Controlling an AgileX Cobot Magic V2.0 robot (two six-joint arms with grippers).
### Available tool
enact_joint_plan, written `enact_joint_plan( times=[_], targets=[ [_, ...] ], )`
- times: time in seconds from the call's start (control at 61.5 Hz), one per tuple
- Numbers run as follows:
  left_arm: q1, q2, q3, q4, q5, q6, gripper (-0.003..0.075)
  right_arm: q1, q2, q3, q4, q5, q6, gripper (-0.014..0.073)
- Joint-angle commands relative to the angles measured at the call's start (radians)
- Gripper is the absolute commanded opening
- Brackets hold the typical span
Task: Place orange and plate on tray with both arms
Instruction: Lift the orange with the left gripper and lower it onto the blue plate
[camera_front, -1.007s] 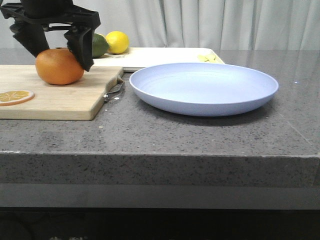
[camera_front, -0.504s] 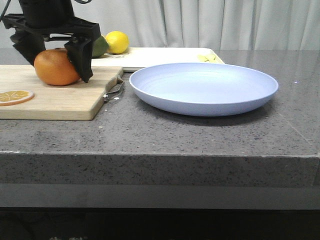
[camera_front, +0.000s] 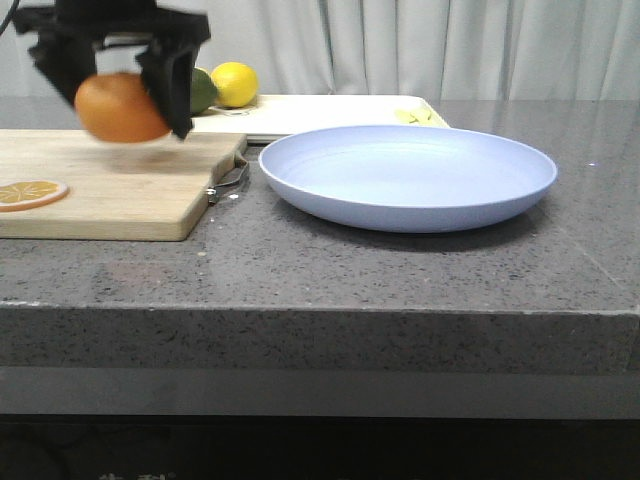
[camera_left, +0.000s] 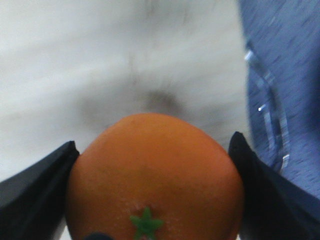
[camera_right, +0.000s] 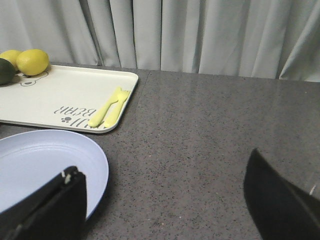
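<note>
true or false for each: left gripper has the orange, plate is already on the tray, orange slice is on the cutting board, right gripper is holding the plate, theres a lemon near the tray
1. The left gripper grips the orange. True; the orange hangs clear above the cutting board.
2. The plate lies on the tray. False; it sits on the counter, in front of the tray.
3. An orange slice lies on the cutting board. True.
4. The right gripper holds the plate. False; it is open, one finger above the plate's rim.
5. A lemon sits by the tray's far left end. True.
</note>
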Motion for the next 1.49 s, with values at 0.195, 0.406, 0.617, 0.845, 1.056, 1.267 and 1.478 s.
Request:
enact_joint_plan(
  times=[0.195, 0.406, 0.617, 0.845, 1.056, 1.267, 1.478],
  targets=[
    [-0.171, -0.055, -0.143, -0.086, -0.144, 0.022, 0.0442, 0.000, 0.006, -0.039, 0.002, -0.089, -0.007, 0.0641],
    [-0.324, 0.020, -0.143, -0.086, -0.268, 0.022, 0.0443, 0.000, 0.006, -0.039, 0.002, -0.089, -0.007, 0.0641],
    [-0.374, 0.104, -0.143, -0.067, -0.292, 0.023, 0.0447, 0.000, 0.006, -0.039, 0.002, -0.087, -0.007, 0.0641],
    [-0.378, 0.129, -0.143, -0.063, -0.300, 0.023, 0.0654, 0.000, 0.006, -0.039, 0.002, -0.087, -0.007, 0.0641],
    [-0.382, 0.127, -0.155, -0.003, -0.306, 0.020, 0.0683, 0.000, 0.006, -0.039, 0.002, -0.087, -0.007, 0.0641],
    [-0.382, 0.119, -0.279, 0.025, -0.201, 0.020, 0.0679, 0.000, 0.006, -0.039, 0.002, -0.087, -0.007, 0.0641],
    [-0.382, 0.119, -0.457, 0.027, -0.059, 0.023, 0.0339, 0.000, 0.006, -0.039, 0.002, -0.087, -0.007, 0.0641]
  ],
)
